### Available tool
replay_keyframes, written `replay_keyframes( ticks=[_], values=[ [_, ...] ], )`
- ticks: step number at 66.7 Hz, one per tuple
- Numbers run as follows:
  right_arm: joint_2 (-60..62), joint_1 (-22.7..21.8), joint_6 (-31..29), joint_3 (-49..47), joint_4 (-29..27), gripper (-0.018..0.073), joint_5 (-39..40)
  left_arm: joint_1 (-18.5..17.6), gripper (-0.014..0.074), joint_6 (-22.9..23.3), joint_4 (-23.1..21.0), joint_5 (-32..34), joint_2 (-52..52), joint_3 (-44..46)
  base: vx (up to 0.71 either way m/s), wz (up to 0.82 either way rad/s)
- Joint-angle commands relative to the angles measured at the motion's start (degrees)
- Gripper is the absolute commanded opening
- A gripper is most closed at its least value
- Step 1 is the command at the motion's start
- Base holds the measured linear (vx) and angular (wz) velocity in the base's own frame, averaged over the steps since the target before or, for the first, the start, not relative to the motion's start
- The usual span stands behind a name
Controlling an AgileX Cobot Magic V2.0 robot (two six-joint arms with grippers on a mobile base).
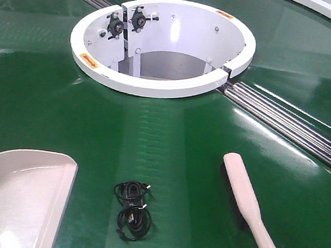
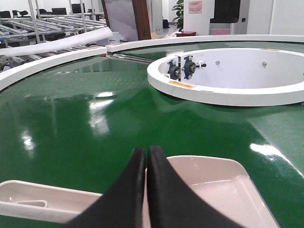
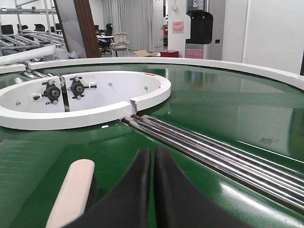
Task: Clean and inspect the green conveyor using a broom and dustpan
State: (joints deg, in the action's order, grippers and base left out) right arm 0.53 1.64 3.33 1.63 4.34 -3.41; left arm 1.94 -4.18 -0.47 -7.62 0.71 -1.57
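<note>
**Green belt gleams, sweep yet to start**

Glossy under shop lights, the green conveyor [image 1: 170, 136] spreads around its white ring [image 1: 157, 88], with metal racking [image 2: 42, 23] far beyond. Both tools lie flat on the belt on the robot's side of the ring: the dustpan [image 1: 17, 198] off to the left, the broom [image 1: 244, 193] off to the right with its handle pointing away from the ring. Between them, straight out from the ring, sits a coiled black cable [image 1: 132, 209], apart from both.

The left gripper [image 2: 145, 152] is held level, well above the belt and back on the robot's side of the dustpan, jaws pressed together on nothing; the right gripper [image 3: 153, 152] hovers well back from the broom's paddle end, jaws likewise closed and empty.

By the look of it the job is at its very beginning: nothing lifted, nothing swept, the cable the only visible litter. Left to do: take both handles, brush the cable into the pan, look over the belt.

Open belt between the tools and the ring gives ample room. The limits are the ring's raised wall, the silver rollers [image 1: 294, 127] running out from the ring to the right, and the outer white rim [image 3: 213, 64] beyond the ring. The slick surface may let the dustpan slide when pushed.
</note>
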Motion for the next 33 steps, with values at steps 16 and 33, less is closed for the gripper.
replay_keyframes(
  ticks=[16,33],
  values=[
    [0.5,0.1,-0.3,0.6,0.4,-0.0005,11.4,0.0,-0.0023,0.4,-0.6,7.2,0.9,-1.3,0.00,0.00],
    [0.5,0.1,-1.0,-4.7,0.6,-0.0005,18.1,0.0,-0.0023,0.4,-9.7,28.8,0.9,-0.6,0.00,0.00]
  ],
)
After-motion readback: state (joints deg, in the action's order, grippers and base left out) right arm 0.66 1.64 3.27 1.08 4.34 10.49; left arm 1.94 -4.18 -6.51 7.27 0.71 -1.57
